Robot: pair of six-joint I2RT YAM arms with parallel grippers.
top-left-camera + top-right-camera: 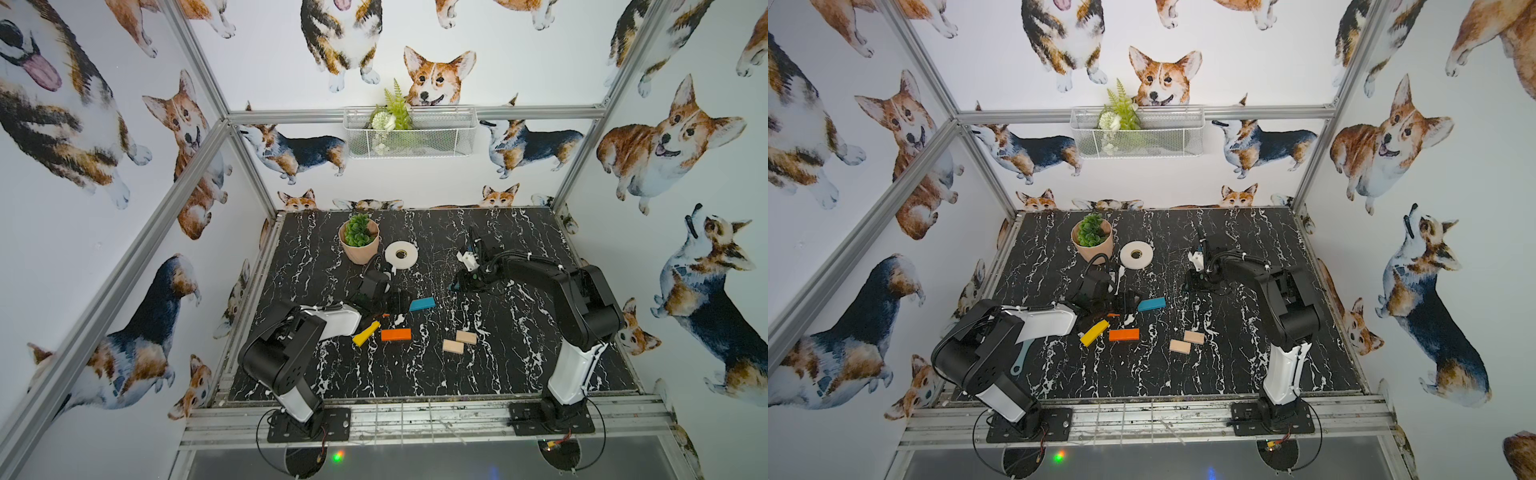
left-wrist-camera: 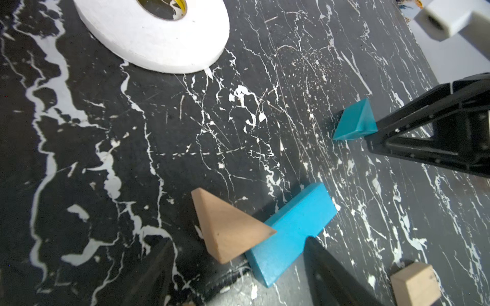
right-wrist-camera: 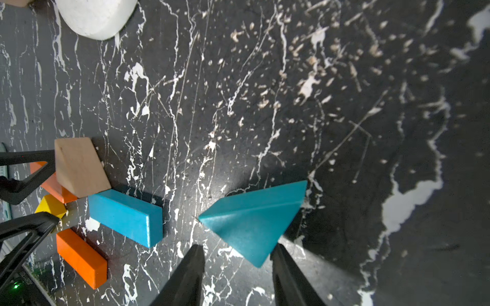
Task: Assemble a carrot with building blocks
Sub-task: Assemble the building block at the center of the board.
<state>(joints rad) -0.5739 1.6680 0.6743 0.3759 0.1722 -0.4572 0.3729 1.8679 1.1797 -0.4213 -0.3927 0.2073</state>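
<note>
Left arm: base at the near left edge of the table. Shoulder folded, white forearm running in toward the middle, wrist bent down over the blocks. My left claw is released, jaws wide. The wood triangle lies at the fingertips, with both fingers clear of it. Not a grip.

Right arm: base at the near right edge, elbow raised at the right side. Black forearm reaches in toward the centre, wrist turned down to the table. My right claw is released too. A corner of the teal triangle sits between the jaws, one finger against its side, the other apart from it. Triangle rests on the table.

Blocks: all loose near mid-table, no carrot column formed.
- Teal bar: just beside the wood triangle, between the two claws.
- One orange bar: apart from the wood triangle.
- Yellow bar and second orange bar: close together, nearer my bases.
- Two wood rectangles: side by side, apart to the right.

Tape roll lies beyond the left claw.
</note>
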